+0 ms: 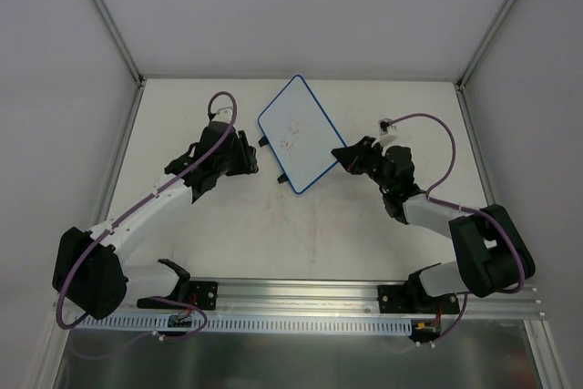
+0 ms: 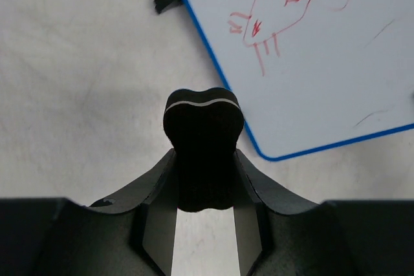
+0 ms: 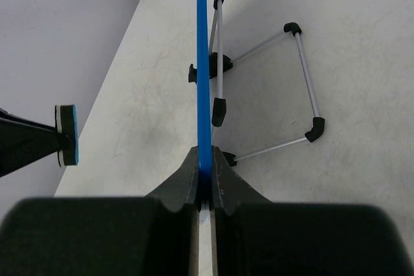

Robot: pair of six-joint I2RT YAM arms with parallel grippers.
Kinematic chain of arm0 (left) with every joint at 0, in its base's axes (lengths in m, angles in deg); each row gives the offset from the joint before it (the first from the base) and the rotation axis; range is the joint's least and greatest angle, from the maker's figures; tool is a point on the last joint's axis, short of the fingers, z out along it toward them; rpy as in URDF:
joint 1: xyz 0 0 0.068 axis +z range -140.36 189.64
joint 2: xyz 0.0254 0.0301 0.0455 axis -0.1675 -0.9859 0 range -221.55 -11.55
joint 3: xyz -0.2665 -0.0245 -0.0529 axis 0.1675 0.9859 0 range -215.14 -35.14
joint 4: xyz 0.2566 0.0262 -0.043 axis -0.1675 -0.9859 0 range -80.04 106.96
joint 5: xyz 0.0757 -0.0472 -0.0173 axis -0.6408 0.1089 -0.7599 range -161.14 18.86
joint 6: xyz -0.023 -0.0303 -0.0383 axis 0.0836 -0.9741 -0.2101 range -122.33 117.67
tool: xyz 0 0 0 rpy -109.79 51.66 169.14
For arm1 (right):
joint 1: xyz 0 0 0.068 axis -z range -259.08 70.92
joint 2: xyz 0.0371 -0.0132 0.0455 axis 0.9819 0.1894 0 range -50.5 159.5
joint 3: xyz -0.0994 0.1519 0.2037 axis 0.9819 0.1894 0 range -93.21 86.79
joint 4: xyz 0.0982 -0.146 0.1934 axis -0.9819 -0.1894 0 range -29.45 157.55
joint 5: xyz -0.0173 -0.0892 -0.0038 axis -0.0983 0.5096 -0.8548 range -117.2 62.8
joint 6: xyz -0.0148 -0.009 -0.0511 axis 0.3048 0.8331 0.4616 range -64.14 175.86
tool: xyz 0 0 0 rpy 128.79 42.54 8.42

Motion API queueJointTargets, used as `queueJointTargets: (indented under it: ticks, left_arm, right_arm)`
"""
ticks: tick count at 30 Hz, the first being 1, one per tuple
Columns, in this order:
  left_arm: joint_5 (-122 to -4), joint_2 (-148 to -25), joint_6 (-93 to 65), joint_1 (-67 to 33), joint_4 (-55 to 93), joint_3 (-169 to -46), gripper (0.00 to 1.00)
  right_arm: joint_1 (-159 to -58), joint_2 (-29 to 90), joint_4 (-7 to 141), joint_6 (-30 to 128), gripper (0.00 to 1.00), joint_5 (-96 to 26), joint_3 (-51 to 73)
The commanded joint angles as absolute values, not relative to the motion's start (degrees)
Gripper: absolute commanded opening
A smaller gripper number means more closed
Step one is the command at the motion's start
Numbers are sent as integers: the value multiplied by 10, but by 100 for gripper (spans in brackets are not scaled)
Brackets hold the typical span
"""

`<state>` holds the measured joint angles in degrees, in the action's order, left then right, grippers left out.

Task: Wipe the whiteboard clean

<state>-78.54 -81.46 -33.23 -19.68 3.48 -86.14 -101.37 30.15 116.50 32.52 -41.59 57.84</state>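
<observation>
In your right wrist view, the flat white rectangular whiteboard with thin blue rim (image 3: 202, 63) shows only edge-on, with its face hidden. The right gripper (image 3: 205, 176) is clamped on that rim. The board sits far-centre on the table (image 1: 273, 243). Your left gripper (image 2: 204, 159) pinches a matte black bone-shaped eraser (image 2: 204, 114) beside the board's rounded corner. Red scribbles (image 2: 255, 28) mark the smooth face.

The whiteboard (image 2: 323, 82) partly beyond the left wrist view's top and right edges.
</observation>
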Motion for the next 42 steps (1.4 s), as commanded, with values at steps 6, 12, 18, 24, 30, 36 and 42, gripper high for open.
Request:
queueJointTargets:
  ticks: [6, 12, 18, 24, 30, 36, 42]
  left_arm:
    - [-686, -974, -256, -193, 224, -997, 0]
    - [-551, -1068, -240, -165, 315, -1082, 0]
    - [-554, -1099, -201, -155, 378, -1102, 0]
    - [-545, -1143, -200, -153, 417, -1112, 0]
    - [-506, -1193, -235, -151, 460, -1108, 0]
    - [-570, -1169, -186, -158, 486, -1077, 0]
    - [-561, -1188, -121, -159, 419, -1133, 0]
  right_arm:
    - [-1013, 309, 1178, 366, 0, -408, 558]
    - [-1013, 312, 1182, 364, 0, -409, 558]
    - [-1013, 317, 1182, 365, 0, -411, 555]
    - [-1013, 322, 1182, 363, 0, -413, 552]
    - [-1012, 324, 1184, 363, 0, -414, 551]
    - [-1013, 326, 1186, 363, 0, -416, 552]
    - [-1013, 330, 1188, 361, 0, -421, 551]
